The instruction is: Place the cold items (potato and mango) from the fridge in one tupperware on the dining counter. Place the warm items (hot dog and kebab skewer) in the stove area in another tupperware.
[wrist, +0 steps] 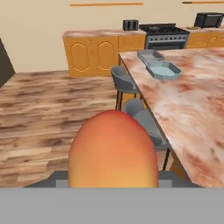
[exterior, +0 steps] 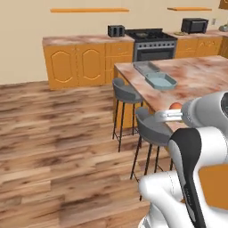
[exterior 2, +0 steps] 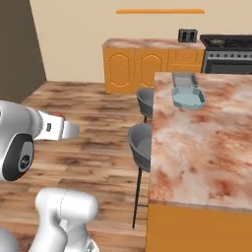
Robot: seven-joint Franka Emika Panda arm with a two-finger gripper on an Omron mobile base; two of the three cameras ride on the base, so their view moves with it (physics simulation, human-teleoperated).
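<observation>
A red-orange mango (wrist: 113, 148) fills the lower middle of the hand view, and my gripper (exterior: 171, 116) is shut on it. Its top peeks out above the hand as the mango (exterior: 177, 106) in the left base view and as the mango (exterior 2: 59, 115) in the right base view. The hand hovers over the floor, short of the dining counter (exterior: 200, 75). Two open tupperwares stand side by side on the counter's far end: a grey one (exterior: 147, 67) and a pale blue one (exterior: 161, 81), which the right base view shows as the grey one (exterior 2: 184, 78) and the blue one (exterior 2: 188, 97).
Two grey bar stools (exterior: 127, 91) (exterior: 153, 129) stand along the counter's left side, ahead of my hand. Against the back wall are orange cabinets (exterior: 80, 64), a toaster (exterior: 116, 30), the stove (exterior: 151, 42) and a microwave (exterior: 194, 25). Open wood floor lies to the left.
</observation>
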